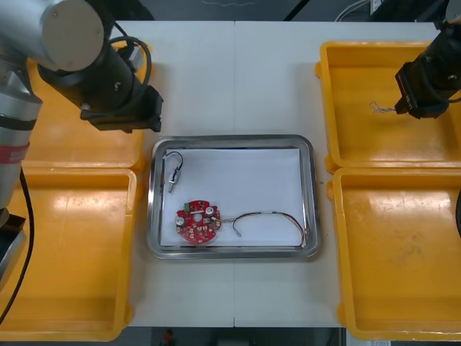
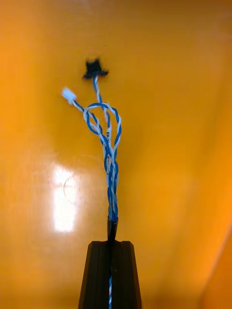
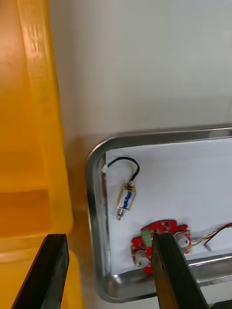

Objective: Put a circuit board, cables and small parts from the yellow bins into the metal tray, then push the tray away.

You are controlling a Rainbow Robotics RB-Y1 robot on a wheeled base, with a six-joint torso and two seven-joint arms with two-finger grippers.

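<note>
one limp, light blue and white cable (image 2: 111,159), clamped by its end in the right pincer (image 2: 110,244) over a yellow bin (image 1: 346,94); left pincer (image 3: 108,236) apart beside the metal tray (image 1: 308,194).

Metal tray (image 1: 233,138) sits mid-surface (image 1: 238,79) btw the yellow bins (image 1: 72,252); shiny rim, white inside. Round red circuit board (image 1: 197,222) lies flat in its near-left corner. Red and yellow cable (image 1: 266,218) runs from the board's right side in a loop toward the tray's right wall. Small metal part (image 1: 173,175) w/ short curled black cable (image 1: 175,156) lies by the far-left corner, apart from the board. Twisted blue and white cable (image 2: 108,145), one white + one black plug at its free ends, is pinched in the right end effector (image 2: 110,244) over the far right bin (image 1: 360,144).
</note>
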